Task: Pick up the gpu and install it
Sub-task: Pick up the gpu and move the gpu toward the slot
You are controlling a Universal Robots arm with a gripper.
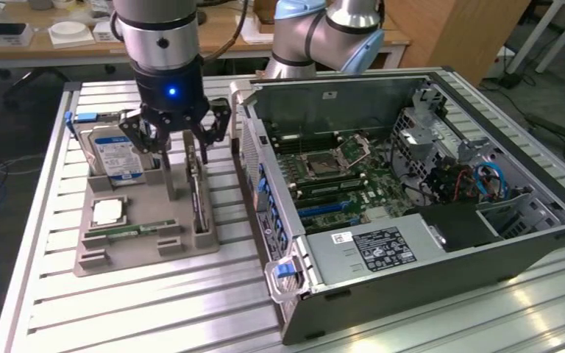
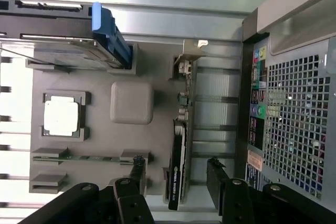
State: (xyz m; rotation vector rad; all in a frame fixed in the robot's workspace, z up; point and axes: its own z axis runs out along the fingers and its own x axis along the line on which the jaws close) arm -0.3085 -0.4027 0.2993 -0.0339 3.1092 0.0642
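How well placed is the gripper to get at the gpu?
Probably yes: the open gripper hangs right over the gpu, one finger on either side of the upright card, with nothing between them.

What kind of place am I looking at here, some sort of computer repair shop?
Probably a robotics lab bench: a robot's claw hangs over a tray of computer parts beside an opened computer case on a slatted metal table, with cluttered desks behind.

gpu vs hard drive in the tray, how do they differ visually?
The gpu is a thin dark card; the hard drive is a thicker silver block with a blue-white label. The gpu sits nearer the computer case, the hard drive farther. Both stand in the grey tray.
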